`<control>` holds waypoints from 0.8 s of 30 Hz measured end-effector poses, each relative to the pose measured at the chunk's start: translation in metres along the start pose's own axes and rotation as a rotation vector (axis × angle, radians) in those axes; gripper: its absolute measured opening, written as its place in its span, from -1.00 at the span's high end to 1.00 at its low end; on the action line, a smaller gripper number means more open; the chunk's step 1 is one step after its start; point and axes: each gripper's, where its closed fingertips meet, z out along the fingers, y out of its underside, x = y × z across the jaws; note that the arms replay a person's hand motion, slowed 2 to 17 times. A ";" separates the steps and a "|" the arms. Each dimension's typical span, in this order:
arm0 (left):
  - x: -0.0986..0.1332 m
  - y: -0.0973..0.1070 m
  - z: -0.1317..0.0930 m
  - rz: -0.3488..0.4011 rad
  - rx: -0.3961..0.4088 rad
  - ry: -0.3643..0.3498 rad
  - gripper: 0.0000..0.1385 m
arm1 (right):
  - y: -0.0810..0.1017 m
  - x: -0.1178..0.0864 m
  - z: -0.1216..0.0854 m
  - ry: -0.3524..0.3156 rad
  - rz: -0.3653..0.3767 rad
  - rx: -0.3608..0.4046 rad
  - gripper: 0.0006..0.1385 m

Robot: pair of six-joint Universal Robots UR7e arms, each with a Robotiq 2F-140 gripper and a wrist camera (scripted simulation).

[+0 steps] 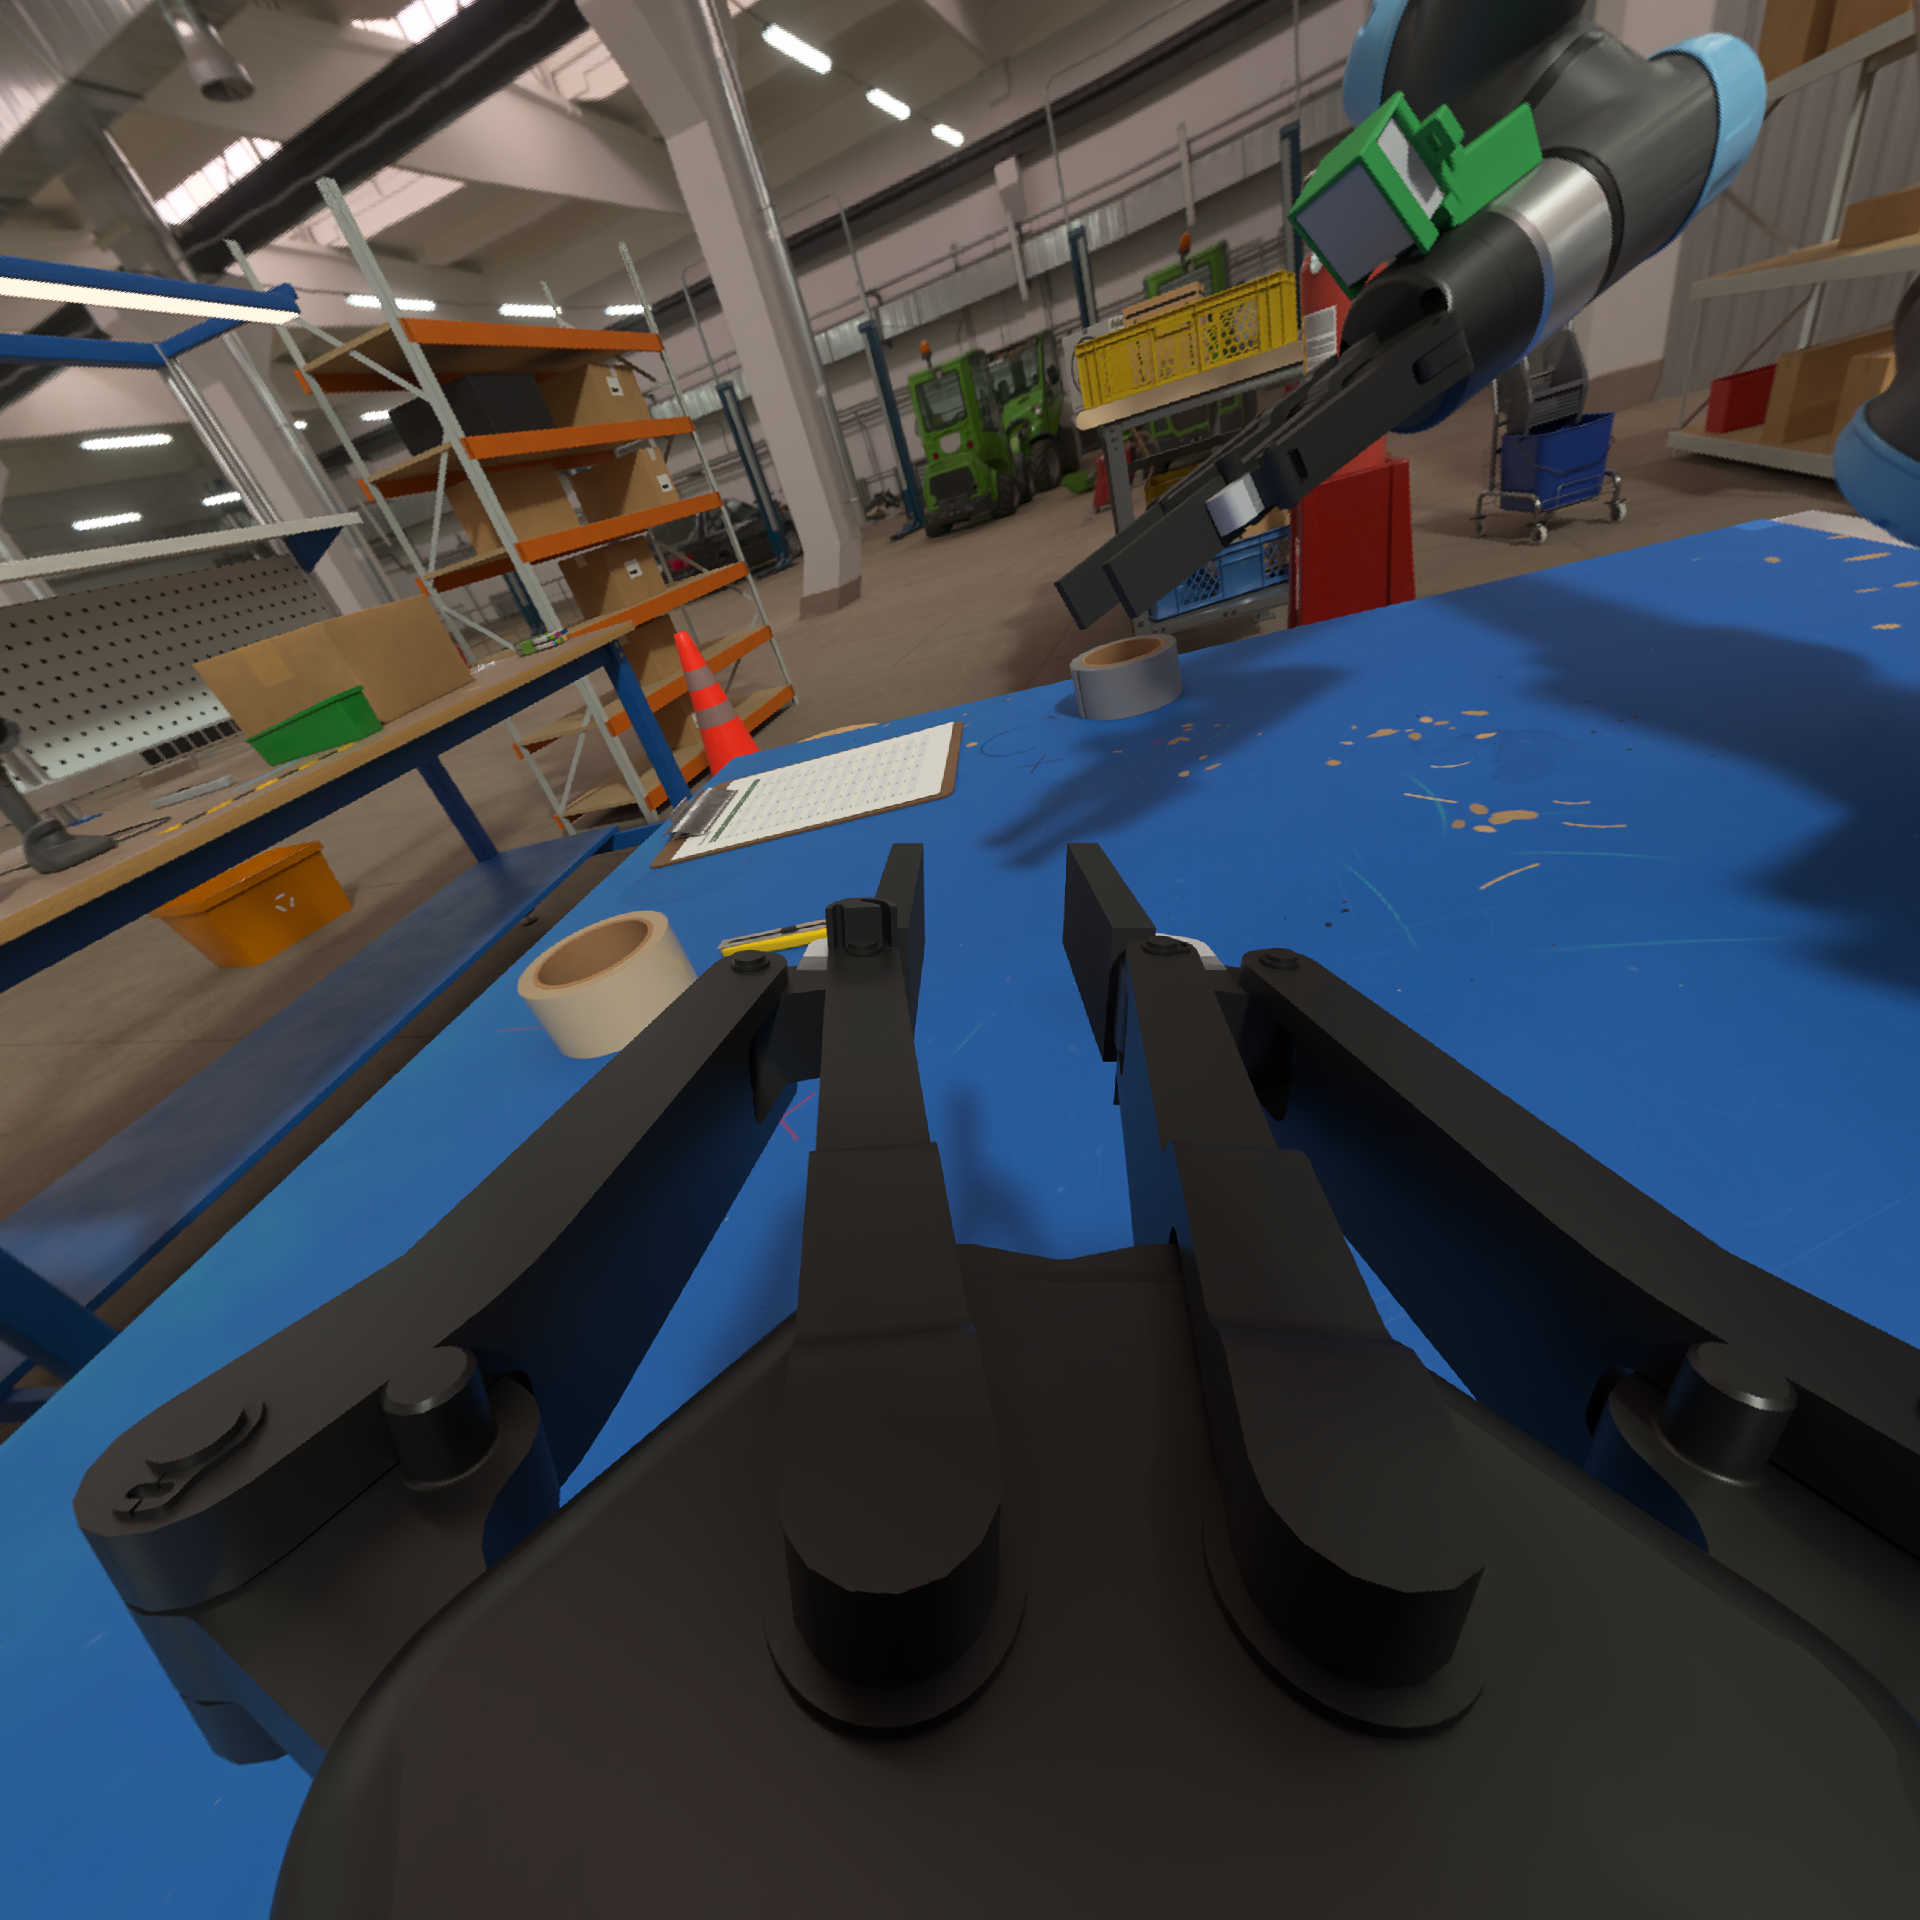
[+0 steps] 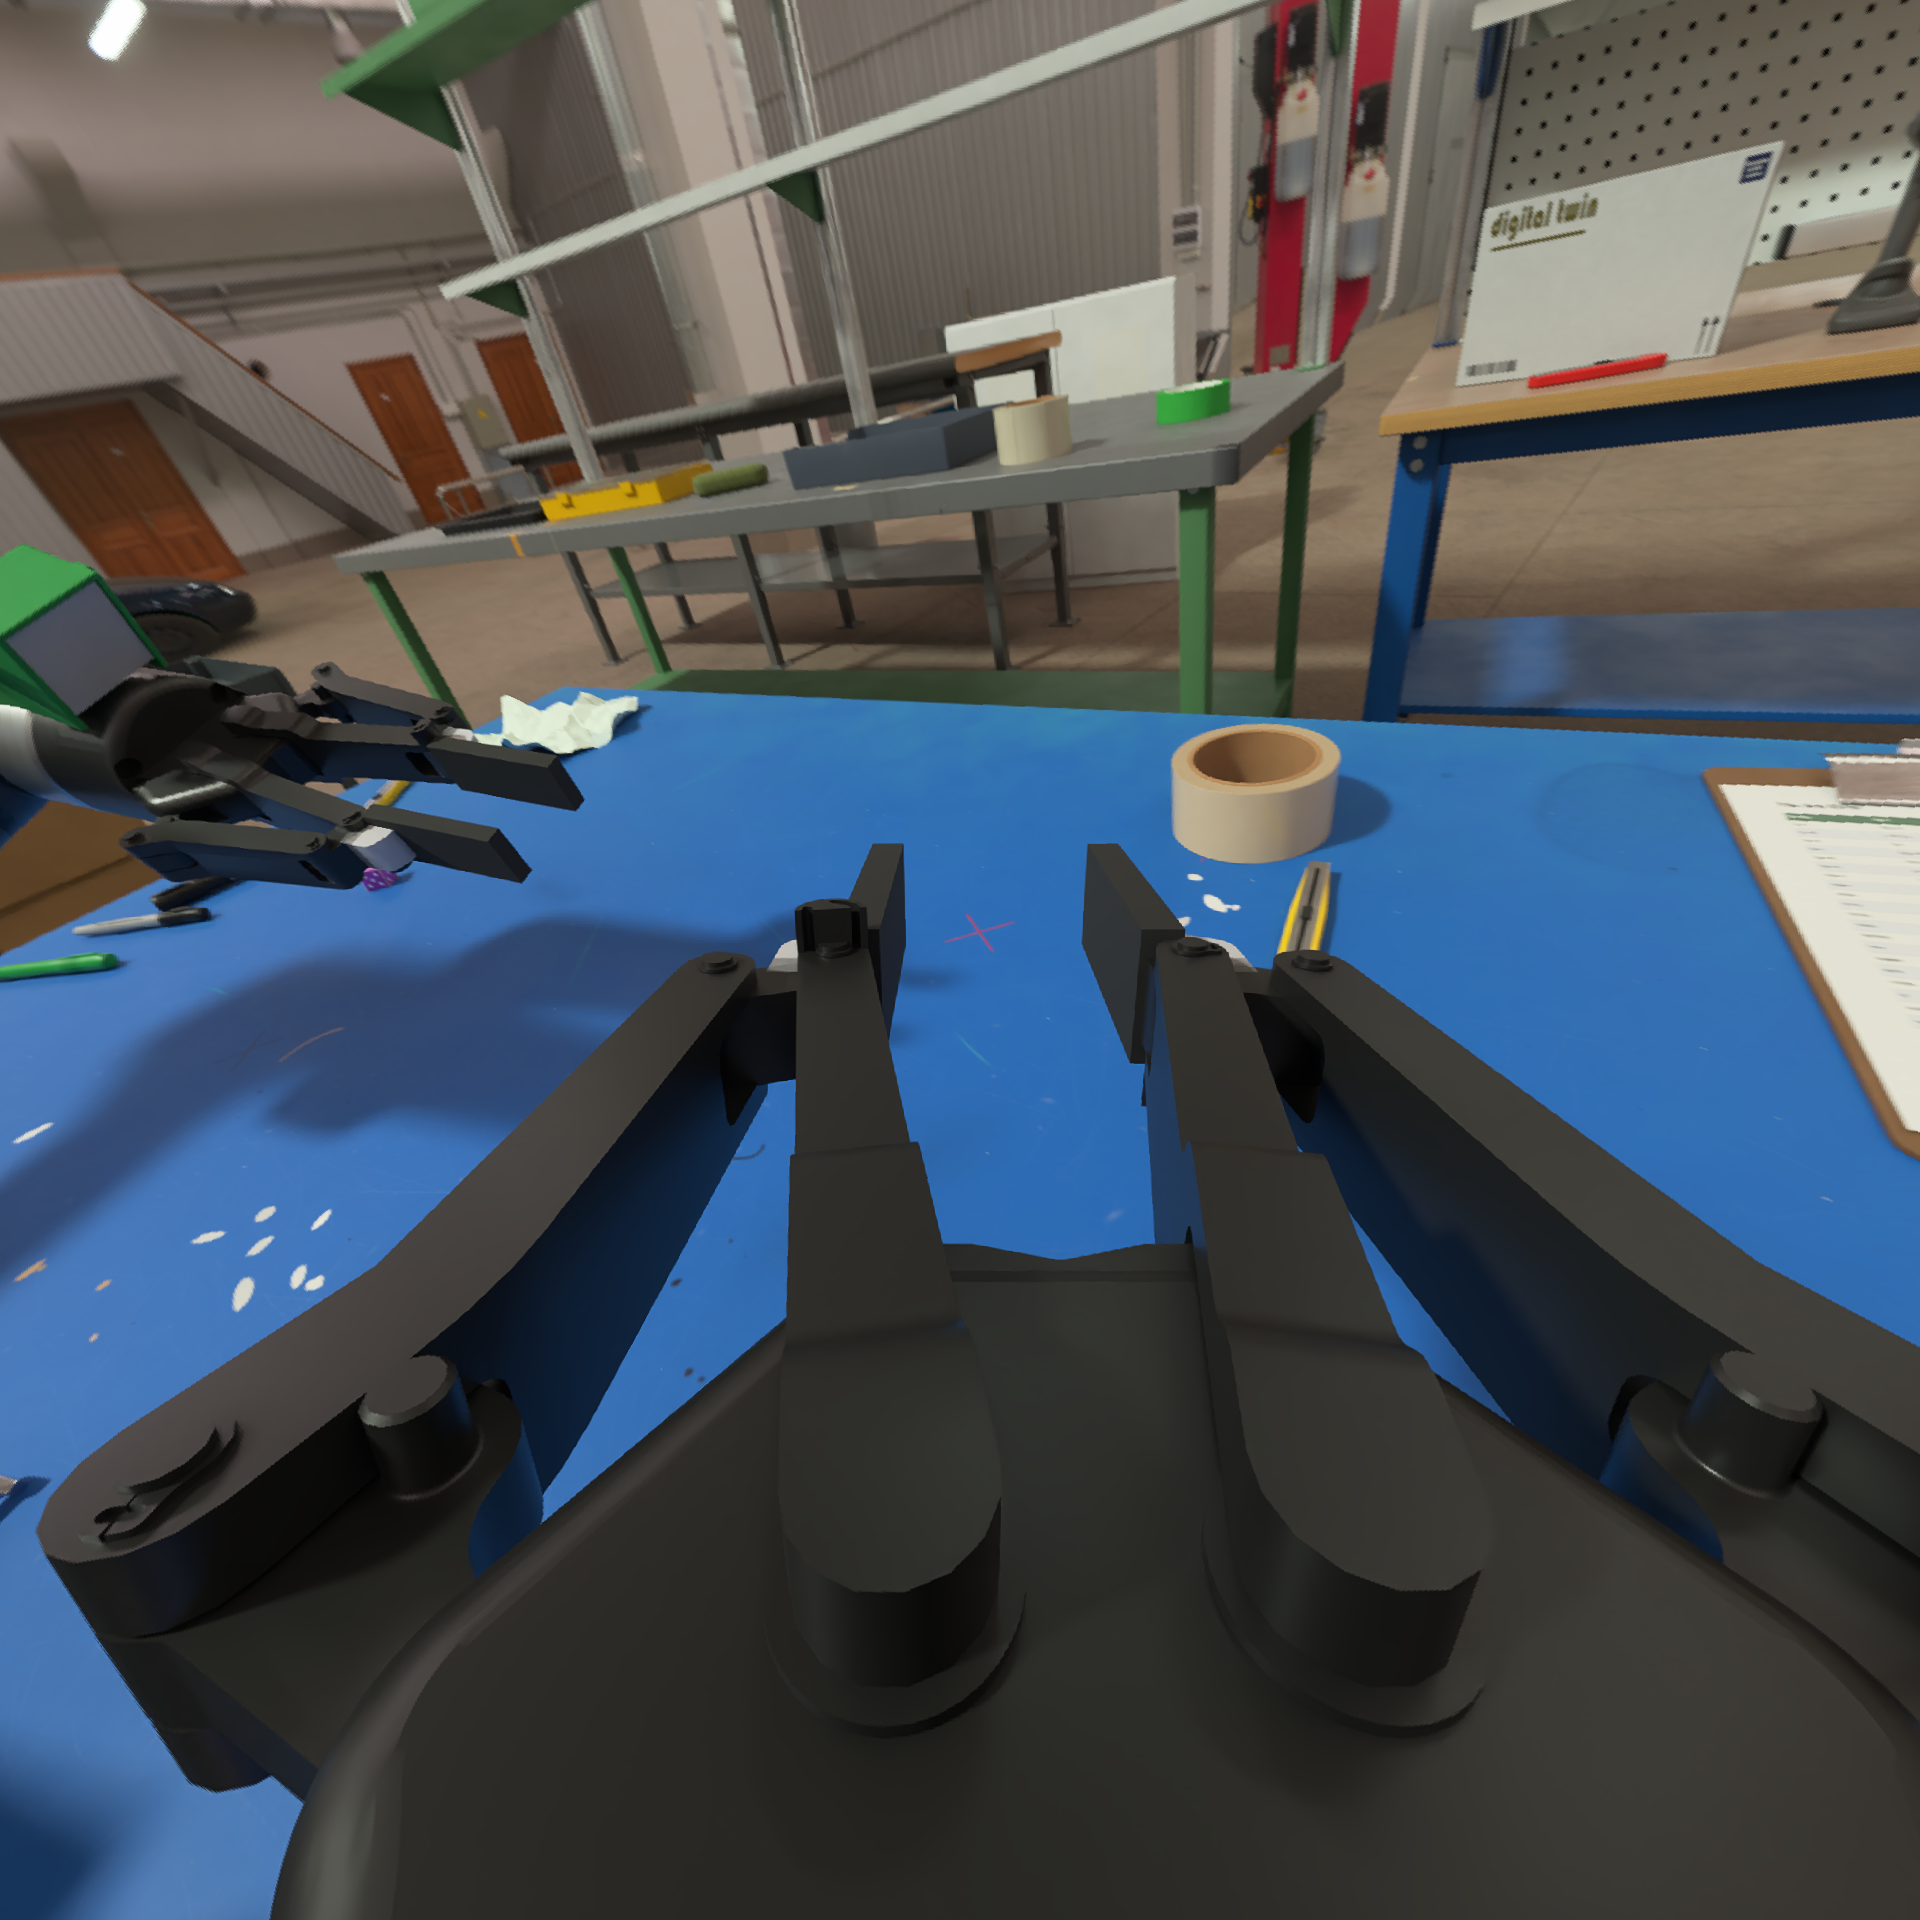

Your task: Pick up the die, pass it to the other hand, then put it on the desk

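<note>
Blue desk top [image 1: 1351, 1039] stretches under both of my grippers, scuffed and flecked with paint. My left gripper [image 1: 992, 883] hangs above it with its fingers spread and nothing between them; just beyond its left finger sit a beige tape roll [image 1: 603, 977] and a yellow utility knife [image 1: 774, 938], and farther ahead lie a clipboard [image 1: 821, 790] and a grey tape roll [image 1: 1125, 677]. My right gripper [image 2: 992, 883] is likewise spread and empty, hovering over a small pink cross mark [image 2: 979, 930], with the same beige roll and knife just past its right finger. The die [image 2: 378, 879], small and purple, lies on the desk well off to the left of my right gripper, seen just below the lower finger of my left gripper; whether it touches that finger I cannot tell. Near it lie a black marker [image 2: 145, 920], a green marker [image 2: 57, 966] and a crumpled paper [image 2: 561, 719].
</note>
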 end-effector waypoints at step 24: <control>-0.049 0.000 -0.086 -0.008 -0.116 -0.180 0.21 | 0.019 -0.040 0.070 -0.237 0.090 0.168 0.15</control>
